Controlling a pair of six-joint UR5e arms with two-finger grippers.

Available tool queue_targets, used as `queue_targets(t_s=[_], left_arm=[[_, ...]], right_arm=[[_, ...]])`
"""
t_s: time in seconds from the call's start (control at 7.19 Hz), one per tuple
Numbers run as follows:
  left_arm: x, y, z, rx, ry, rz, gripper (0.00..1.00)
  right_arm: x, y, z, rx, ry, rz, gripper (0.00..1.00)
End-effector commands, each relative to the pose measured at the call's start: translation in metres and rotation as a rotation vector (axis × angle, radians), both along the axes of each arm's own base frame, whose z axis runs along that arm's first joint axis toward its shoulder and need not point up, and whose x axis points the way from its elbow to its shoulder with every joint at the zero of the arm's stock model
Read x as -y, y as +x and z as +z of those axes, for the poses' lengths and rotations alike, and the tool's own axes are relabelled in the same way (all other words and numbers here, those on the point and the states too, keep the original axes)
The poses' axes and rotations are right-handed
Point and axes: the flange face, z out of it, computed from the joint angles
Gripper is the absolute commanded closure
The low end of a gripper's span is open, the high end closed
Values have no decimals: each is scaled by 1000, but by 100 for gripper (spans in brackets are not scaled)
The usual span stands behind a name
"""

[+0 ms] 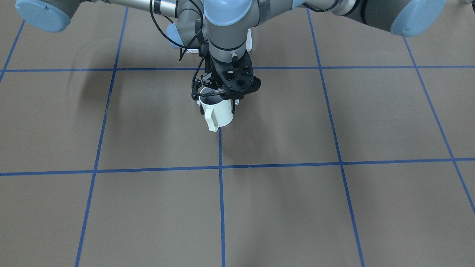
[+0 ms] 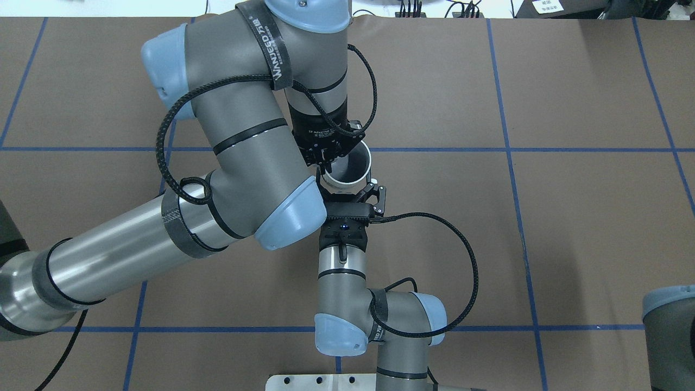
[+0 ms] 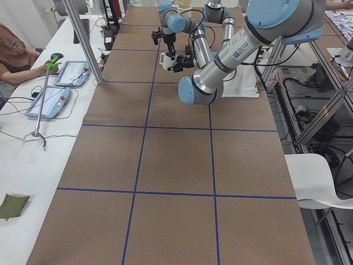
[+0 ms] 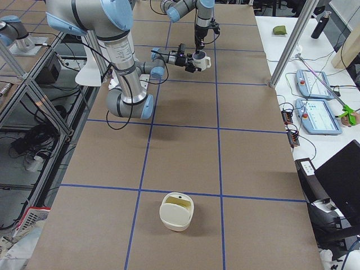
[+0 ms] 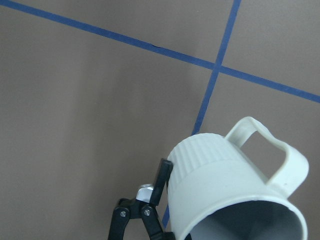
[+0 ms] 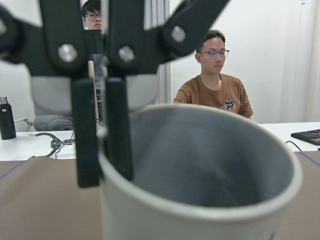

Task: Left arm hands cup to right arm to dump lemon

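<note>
The cup (image 2: 353, 168) is held upright above the bench (image 2: 543, 244), its rim pinched from above by the left gripper (image 6: 102, 132), and is flanked on its robot-side wall by the level right gripper (image 2: 352, 195), spread open and empty, with the handle turned away

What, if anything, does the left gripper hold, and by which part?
The white mug, pinched at its rim: one finger inside, one outside the wall.

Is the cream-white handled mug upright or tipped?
Upright: the cream-white handled mug shows its round mouth to the overhead camera, rim level in the right wrist view.
</note>
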Motion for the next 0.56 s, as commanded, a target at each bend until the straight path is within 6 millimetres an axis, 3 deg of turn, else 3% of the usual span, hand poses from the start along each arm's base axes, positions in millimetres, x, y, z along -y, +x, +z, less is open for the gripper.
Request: queue_targets(t_s=[0.0, 0.28, 0.42], left_arm=[[1, -21, -12, -29, 23, -21, 100], [9, -50, -24, -62, 43, -53, 100], [20, -77, -26, -94, 36, -63, 100]], right_arm=[[-1, 1, 17, -14, -5, -3, 0], [-6, 5, 41, 1, -9, -18, 0], [-5, 6, 48, -4, -20, -32, 0]])
